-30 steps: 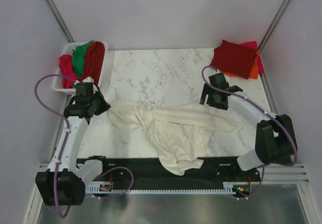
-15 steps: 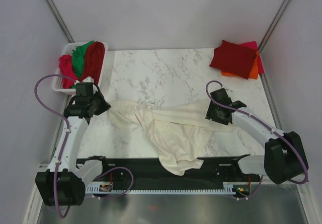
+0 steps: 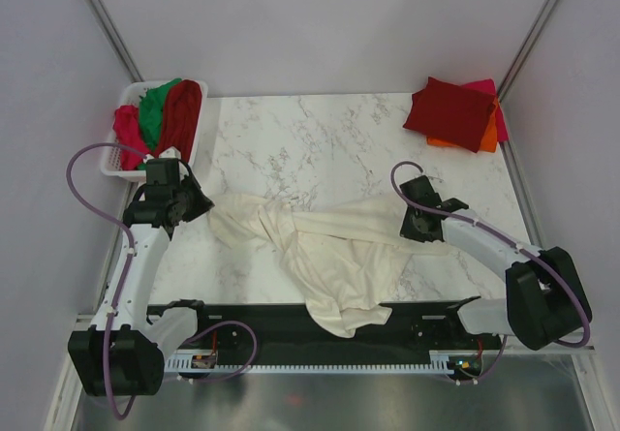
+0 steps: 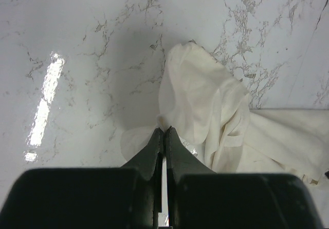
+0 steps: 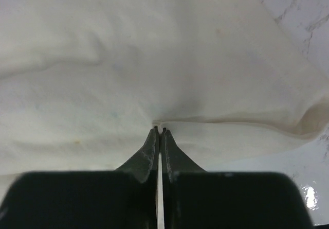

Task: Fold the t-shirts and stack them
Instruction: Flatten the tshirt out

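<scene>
A large cream-white t-shirt (image 3: 339, 247) lies crumpled across the front of the marble table, one part hanging over the near edge. My left gripper (image 3: 203, 207) is shut on the shirt's left end; its fingertips (image 4: 164, 130) pinch a small tuck of cream cloth (image 4: 200, 100). My right gripper (image 3: 418, 228) is down on the shirt's right end, shut on a fold of the cloth (image 5: 154, 74) at its tips (image 5: 160, 129). A folded dark red t-shirt (image 3: 450, 111) tops a stack over a magenta pink one (image 3: 484, 87) and an orange one (image 3: 488, 138).
A white slotted basket (image 3: 118, 161) at the back left holds crumpled pink-red (image 3: 127, 127), green (image 3: 153, 105) and dark red (image 3: 180, 109) shirts. Grey walls close in both sides. A black rail (image 3: 291, 334) runs along the table's near edge.
My right arm swung toward the front and down from near the folded stack onto the cream shirt's right end, and its gripper went from open to shut on the cloth. The left arm stayed still.
</scene>
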Motion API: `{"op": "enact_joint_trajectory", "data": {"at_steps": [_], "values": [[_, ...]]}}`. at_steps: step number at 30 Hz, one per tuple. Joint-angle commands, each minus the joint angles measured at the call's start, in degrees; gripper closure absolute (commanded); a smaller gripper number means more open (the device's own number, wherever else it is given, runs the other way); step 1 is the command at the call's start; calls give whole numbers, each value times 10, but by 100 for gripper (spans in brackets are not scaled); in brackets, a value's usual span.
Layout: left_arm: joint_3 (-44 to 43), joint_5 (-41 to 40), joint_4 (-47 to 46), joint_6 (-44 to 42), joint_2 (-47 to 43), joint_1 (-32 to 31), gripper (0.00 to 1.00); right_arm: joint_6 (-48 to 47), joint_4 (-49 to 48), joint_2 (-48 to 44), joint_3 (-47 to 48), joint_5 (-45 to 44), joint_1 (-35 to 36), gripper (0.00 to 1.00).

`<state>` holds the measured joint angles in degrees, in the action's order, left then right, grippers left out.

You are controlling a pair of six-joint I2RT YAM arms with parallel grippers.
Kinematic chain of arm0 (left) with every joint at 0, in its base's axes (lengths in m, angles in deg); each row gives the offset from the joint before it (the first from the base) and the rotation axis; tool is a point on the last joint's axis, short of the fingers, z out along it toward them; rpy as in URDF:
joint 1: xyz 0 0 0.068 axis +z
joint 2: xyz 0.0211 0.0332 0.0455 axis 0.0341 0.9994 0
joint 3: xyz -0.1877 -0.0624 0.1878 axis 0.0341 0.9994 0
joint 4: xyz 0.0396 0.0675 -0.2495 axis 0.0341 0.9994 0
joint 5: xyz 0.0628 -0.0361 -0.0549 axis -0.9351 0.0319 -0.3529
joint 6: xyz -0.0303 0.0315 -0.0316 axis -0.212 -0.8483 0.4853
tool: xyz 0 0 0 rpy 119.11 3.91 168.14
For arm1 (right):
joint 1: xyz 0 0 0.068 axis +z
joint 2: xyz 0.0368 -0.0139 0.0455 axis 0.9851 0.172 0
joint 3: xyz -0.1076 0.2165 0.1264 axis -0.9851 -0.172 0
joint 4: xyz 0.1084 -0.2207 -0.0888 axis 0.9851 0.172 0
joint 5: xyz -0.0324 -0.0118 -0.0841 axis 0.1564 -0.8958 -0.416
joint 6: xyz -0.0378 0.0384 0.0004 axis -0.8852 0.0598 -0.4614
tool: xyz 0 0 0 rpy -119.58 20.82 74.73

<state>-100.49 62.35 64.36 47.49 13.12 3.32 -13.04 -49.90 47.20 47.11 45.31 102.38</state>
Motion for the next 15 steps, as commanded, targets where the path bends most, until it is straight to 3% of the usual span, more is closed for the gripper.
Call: {"op": "enact_joint_trajectory", "data": {"at_steps": [1, 8, 11, 15], "values": [[0, 4, -19, -7, -5, -1, 98, 7, -12, -22, -11, 0, 6, 100], [-20, -24, -17, 3, -10, -1, 98, 0, -3, -57, 24, -11, 5, 100], [-83, 3, -17, 24, -29, -6, 98, -54, 33, -41, 153, -40, 5, 100], [-243, 16, -12, 2, -33, -7, 98, -165, 82, -20, 436, -88, 4, 100]]}}
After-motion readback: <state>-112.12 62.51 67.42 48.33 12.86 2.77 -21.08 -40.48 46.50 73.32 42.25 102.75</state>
